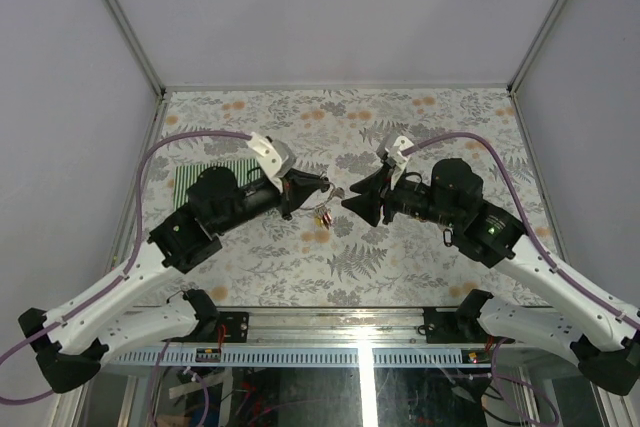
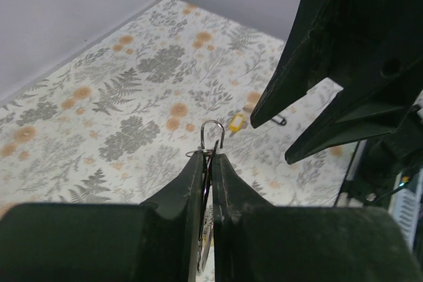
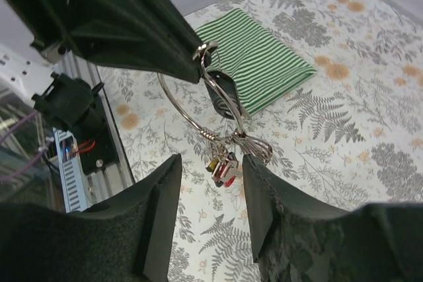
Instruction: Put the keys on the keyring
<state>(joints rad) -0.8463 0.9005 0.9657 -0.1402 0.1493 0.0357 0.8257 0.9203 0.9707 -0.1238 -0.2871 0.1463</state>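
Observation:
My left gripper (image 1: 326, 185) is shut on the keyring (image 3: 172, 102), a thin silver wire loop held above the table. In the left wrist view the fingertips (image 2: 198, 163) pinch the wire, and a small loop (image 2: 211, 134) sticks out past them. A bunch of keys (image 3: 223, 166) with yellow, red and black heads hangs from the ring, also seen from above (image 1: 323, 215). A black fob (image 3: 221, 94) hangs beside them. My right gripper (image 3: 210, 193) is open and empty, its jaws either side of the hanging keys and just short of them. From above it (image 1: 348, 201) faces the left gripper closely.
A green striped cloth (image 1: 215, 175) lies at the left, also in the right wrist view (image 3: 261, 57). A small yellow piece (image 2: 235, 121) and a small black oval loop (image 2: 277, 120) lie on the floral tabletop (image 1: 420, 117). Grey walls surround the table.

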